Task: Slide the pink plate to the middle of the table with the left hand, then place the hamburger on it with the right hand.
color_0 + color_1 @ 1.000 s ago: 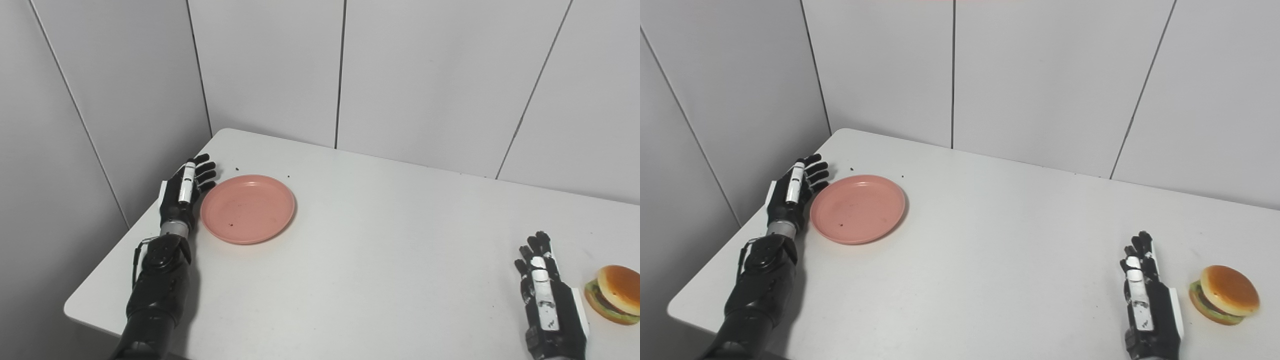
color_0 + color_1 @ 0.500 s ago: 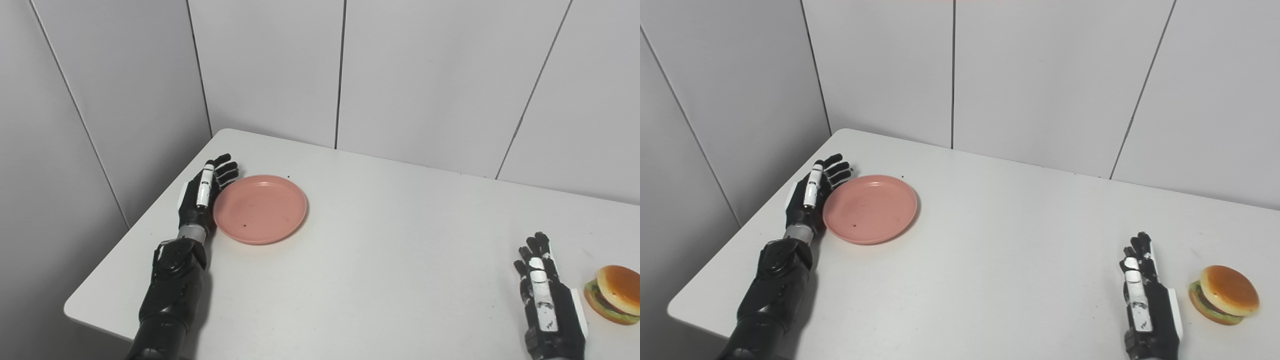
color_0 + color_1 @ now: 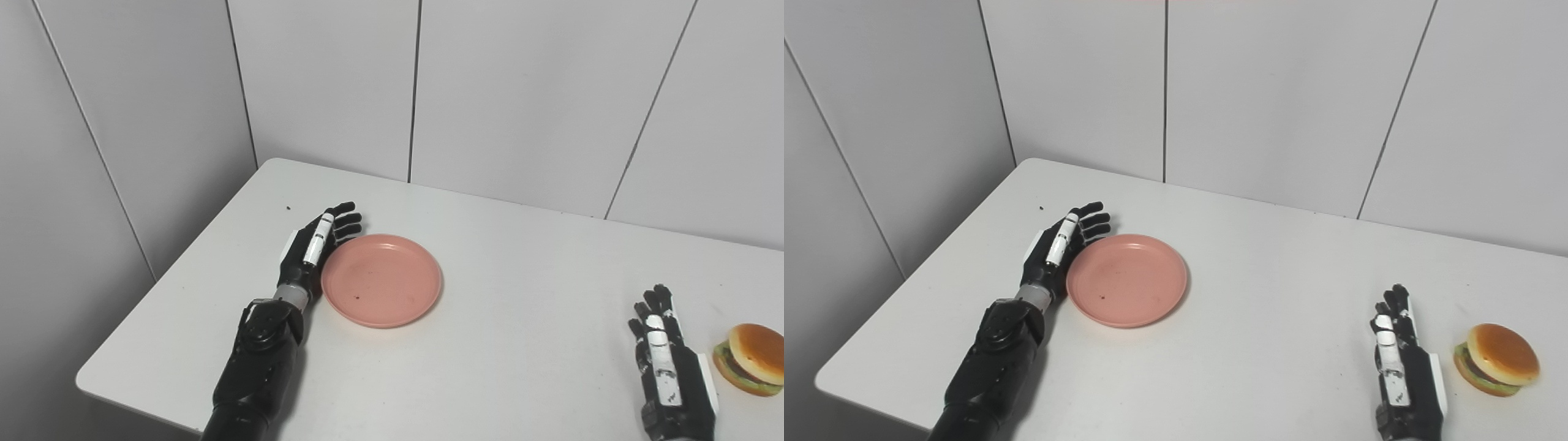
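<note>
A round pink plate [image 3: 381, 279] lies flat on the white table [image 3: 520, 306], left of the middle. My left hand [image 3: 312, 248] is open, edge-on, fingers straight, pressed against the plate's left rim. It also shows in the right eye view [image 3: 1056, 248]. A hamburger [image 3: 750, 359] with a tan bun and green lettuce sits on the right part of the table. My right hand [image 3: 664, 361] is open and empty, resting on the table just left of the hamburger, apart from it.
Grey wall panels close the back and the left side. The table's left edge [image 3: 177, 269] and rounded front-left corner lie near my left arm. A few dark specks [image 3: 288, 208] lie near the back left.
My left hand has pushed the pink plate to the right and a little nearer. The right hand and the hamburger have not moved.
</note>
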Tool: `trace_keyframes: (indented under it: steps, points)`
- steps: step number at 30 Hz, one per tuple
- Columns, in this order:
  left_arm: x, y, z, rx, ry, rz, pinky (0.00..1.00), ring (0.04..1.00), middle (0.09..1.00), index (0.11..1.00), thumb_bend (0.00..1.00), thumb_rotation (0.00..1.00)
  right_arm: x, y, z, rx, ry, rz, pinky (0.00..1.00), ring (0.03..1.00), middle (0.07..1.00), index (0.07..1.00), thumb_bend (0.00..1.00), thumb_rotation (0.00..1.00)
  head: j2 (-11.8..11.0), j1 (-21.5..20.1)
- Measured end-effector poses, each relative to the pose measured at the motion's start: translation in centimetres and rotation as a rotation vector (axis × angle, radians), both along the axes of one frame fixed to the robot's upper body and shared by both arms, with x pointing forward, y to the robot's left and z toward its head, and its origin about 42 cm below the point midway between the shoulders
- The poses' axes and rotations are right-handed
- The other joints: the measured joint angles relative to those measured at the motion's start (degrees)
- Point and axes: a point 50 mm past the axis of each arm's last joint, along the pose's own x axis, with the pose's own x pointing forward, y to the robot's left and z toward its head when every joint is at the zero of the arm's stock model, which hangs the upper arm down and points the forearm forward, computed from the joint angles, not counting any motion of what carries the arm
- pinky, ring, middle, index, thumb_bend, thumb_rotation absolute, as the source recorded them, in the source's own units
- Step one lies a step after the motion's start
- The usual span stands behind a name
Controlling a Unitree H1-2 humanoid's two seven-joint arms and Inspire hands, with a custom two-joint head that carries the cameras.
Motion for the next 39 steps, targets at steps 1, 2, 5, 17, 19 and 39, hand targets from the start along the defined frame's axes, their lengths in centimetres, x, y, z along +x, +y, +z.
trace_keyframes:
  steps: [1,2,5,17,19,39]
  points:
    - [0.0,-0.3,0.1,0.016,0.008,-0.012,0.73,0.769,0.757,0.731,0.27,0.83,0.0,0.1,0.0,0.001,0.001,0.0,1.0,1.0,1.0,1.0,0.56,0.77,0.26,-1.05]
    - [0.0,-0.5,0.1,0.024,0.012,-0.021,0.73,0.766,0.756,0.73,0.26,0.85,0.1,0.1,0.0,0.002,0.002,-0.001,1.0,1.0,1.0,1.0,0.56,0.76,0.27,-1.06]
    - [-0.2,-1.7,0.0,0.029,0.01,-0.044,0.73,0.762,0.747,0.716,0.24,0.89,0.1,0.3,-0.1,-0.001,0.003,0.0,1.0,1.0,1.0,1.0,0.53,0.78,1.14,-3.77]
    - [-0.7,-6.1,-0.1,0.055,0.023,-0.134,0.7,0.752,0.743,0.703,0.21,0.73,-0.4,2.0,0.0,-0.076,-0.001,-0.007,0.96,0.971,1.0,1.0,0.47,0.79,4.22,-17.66]
    - [-0.7,-6.5,-0.1,0.056,0.022,-0.13,0.73,0.769,0.753,0.709,0.19,0.79,-0.5,2.4,0.0,-0.084,0.0,-0.012,0.97,0.967,1.0,1.0,0.52,0.79,4.22,-18.03]
    - [-3.9,-14.8,-0.8,-0.07,-0.01,-0.307,0.81,0.825,0.798,0.761,0.25,0.95,0.2,4.4,-0.1,-0.092,0.017,-0.006,1.0,0.99,1.0,1.0,0.6,0.84,5.98,-23.39]
